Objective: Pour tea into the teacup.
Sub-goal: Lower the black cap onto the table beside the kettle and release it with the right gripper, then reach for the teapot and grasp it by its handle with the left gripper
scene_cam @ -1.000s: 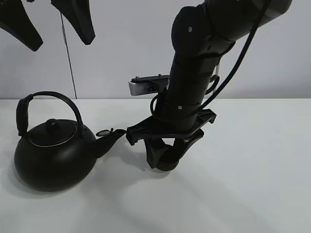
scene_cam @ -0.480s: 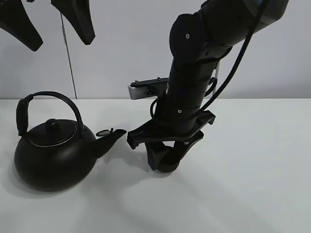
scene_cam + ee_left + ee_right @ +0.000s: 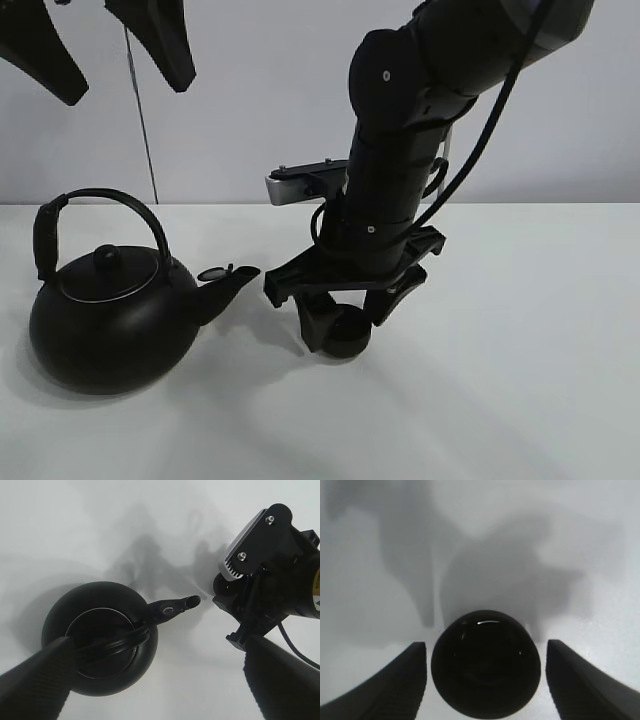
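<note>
Glossy black right arm (image 3: 400, 140), looping black cable (image 3: 490, 112), silver-edged bracket (image 3: 283, 186) with screws, ribbed black jaws

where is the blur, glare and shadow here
Left wrist view: the ribbed black fingers are slightly out of focus, the big round black teapot sharper. Right wrist view: small glint on the matte-black bowl-shaped teacup, soft overlapping shadows beyond it.
</note>
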{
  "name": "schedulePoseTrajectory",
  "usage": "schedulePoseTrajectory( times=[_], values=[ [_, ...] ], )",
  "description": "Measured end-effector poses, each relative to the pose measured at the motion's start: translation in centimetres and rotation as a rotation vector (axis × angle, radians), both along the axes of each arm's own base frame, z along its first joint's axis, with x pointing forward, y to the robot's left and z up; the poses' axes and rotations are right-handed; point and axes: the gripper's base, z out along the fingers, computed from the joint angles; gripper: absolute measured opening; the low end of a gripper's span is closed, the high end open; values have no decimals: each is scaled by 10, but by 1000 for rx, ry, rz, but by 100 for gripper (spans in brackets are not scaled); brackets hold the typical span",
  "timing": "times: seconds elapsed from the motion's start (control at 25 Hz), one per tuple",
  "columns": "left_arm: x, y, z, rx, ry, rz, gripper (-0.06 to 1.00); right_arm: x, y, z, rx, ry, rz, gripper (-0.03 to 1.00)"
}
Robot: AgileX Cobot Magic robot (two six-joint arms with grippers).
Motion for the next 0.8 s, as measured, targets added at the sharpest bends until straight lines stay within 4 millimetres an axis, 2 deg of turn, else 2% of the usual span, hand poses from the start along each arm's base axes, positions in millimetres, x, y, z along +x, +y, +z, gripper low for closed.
schedulePoseTrajectory(
  times=[0.16, 0.28, 0.44, 0.68, 0.8],
  values=[
    [0, 0, 0, 0, 0, 0, 66, 0, 0, 2, 1, -1, 0, 53],
    [0, 0, 0, 0, 0, 0, 66, -1, -1, 16, 7, -4, -15, 59],
    [0, 0, 0, 0, 0, 0, 66, 3, -16, 54, 47, -40, -85, 61],
    [0, 0, 0, 0, 0, 0, 66, 7, -59, 112, 177, -83, -280, 61],
    [0, 0, 0, 0, 0, 0, 66, 7, -77, 133, 244, -96, -352, 61]
  ],
)
